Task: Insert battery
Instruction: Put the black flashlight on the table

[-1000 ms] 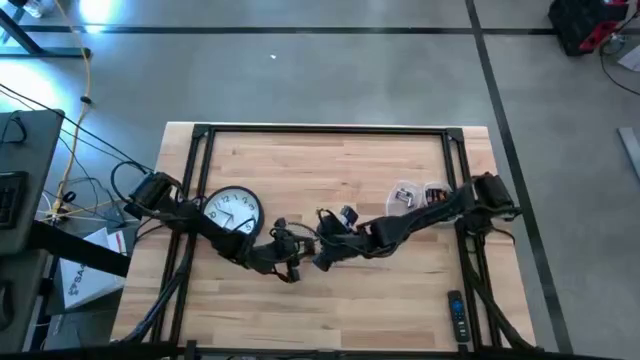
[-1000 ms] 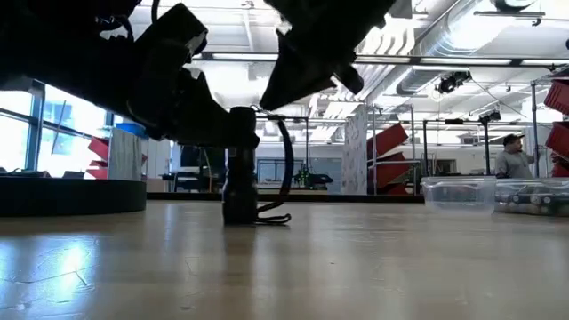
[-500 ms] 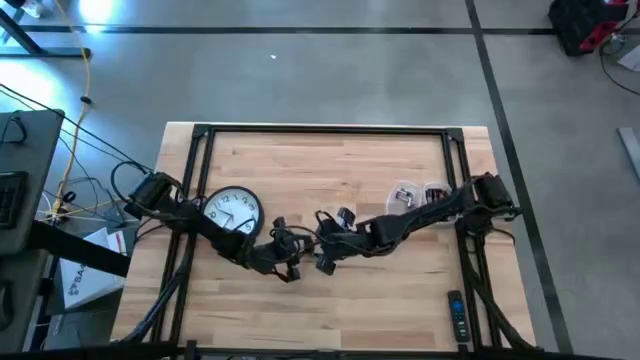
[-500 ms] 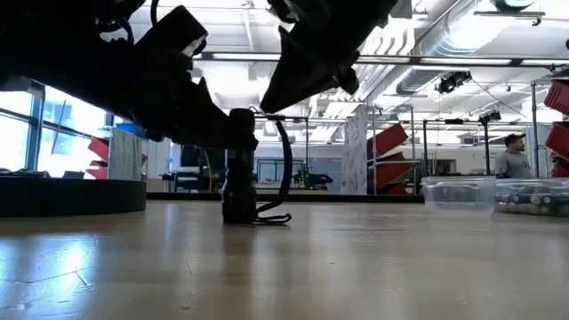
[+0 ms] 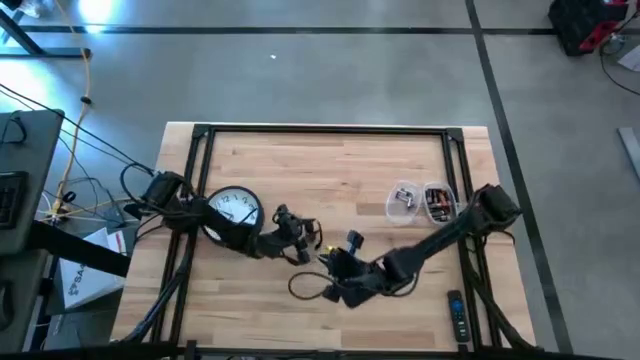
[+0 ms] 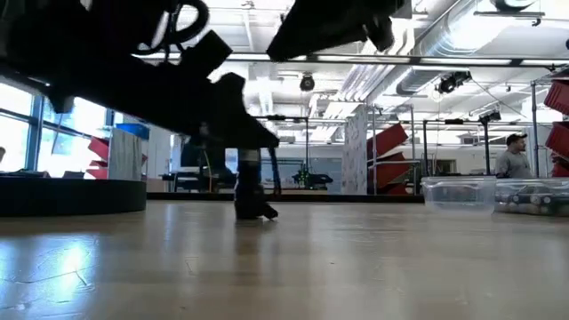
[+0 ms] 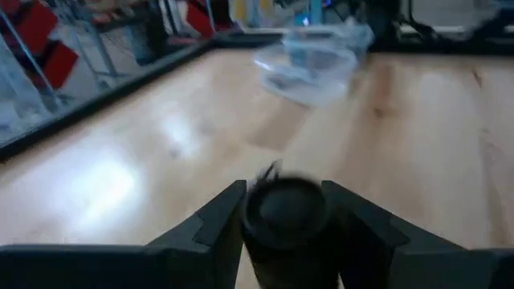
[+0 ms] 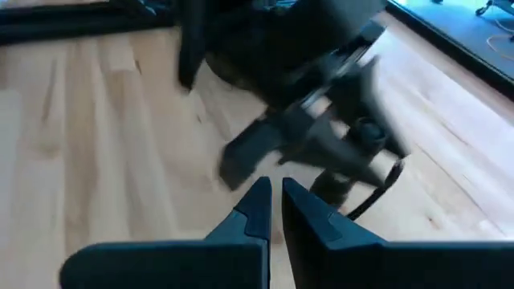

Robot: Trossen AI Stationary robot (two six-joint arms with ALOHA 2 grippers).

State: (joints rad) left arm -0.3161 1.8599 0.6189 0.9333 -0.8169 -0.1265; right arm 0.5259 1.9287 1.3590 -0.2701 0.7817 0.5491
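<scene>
Worktop (image 5: 330,160) – pale wood, black frame at its edges. Wall clock (image 5: 232,210) lies flat near the left edge. Two clear tubs (image 5: 420,200) sit near the right edge. Left claw (image 7: 283,213) near worktop middle – pinching a dark flashlight (image 7: 285,217) upright. Right claw (image 8: 274,197), nearer the front edge: fingers nearly closed, nothing between them.

I see a big industrial lab or workshop: bare concrete floor (image 5: 330,70) with taped lines, exposed ducts (image 6: 444,40) and strip lights overhead, red racks (image 6: 387,147), a person (image 6: 511,158) standing beyond the tabletop's (image 6: 356,267) far edge.
</scene>
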